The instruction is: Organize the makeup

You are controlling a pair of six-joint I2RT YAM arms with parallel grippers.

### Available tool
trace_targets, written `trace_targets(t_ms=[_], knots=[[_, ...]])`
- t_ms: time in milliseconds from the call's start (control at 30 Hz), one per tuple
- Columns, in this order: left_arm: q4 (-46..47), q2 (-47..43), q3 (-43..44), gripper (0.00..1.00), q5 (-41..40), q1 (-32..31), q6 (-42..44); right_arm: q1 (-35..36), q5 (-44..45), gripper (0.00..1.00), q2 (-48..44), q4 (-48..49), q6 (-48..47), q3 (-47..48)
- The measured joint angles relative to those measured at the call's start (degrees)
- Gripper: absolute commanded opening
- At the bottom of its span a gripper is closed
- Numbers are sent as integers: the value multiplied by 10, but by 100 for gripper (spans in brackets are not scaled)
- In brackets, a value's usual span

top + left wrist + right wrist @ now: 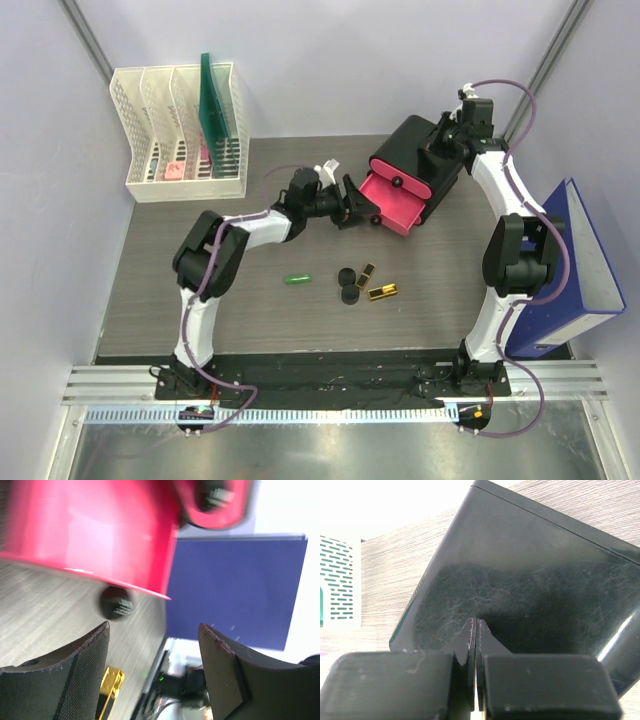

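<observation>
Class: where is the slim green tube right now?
In the top view, the slim green tube lies on the table, just left of the two black compacts and right of the left arm.

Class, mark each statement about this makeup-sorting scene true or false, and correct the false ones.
1. A pink drawer of the black box is pulled open. True.
2. The left gripper holds a makeup item. False: it is open and empty, beside the drawer.
3. The green tube lies on the table. True.
4. The right gripper is wide open. False: its fingers are shut, against the box.
5. The gold-black sticks lie in the drawer. False: they lie on the table beside the compacts.
</observation>
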Motion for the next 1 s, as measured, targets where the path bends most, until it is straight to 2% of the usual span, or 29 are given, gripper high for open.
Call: trace_targets(t_ms=[267,433,567,767,1000], knots=[[-259,-126,42,73,-9,-2,225,0,-1,1,0,0,0,0],[-440,-144,62,77,-88,-21,371,0,-1,1,0,0,0,-1],[-562,-144,62,80,-161,-52,455,0,-2,1,0,2,0,-2],[-655,-142,67,80,-254,-89,520,0,-3,1,0,9,0,-6],[-694,-112,107,80,-321,-120,560,0,-5,1,0,15,0,-8]])
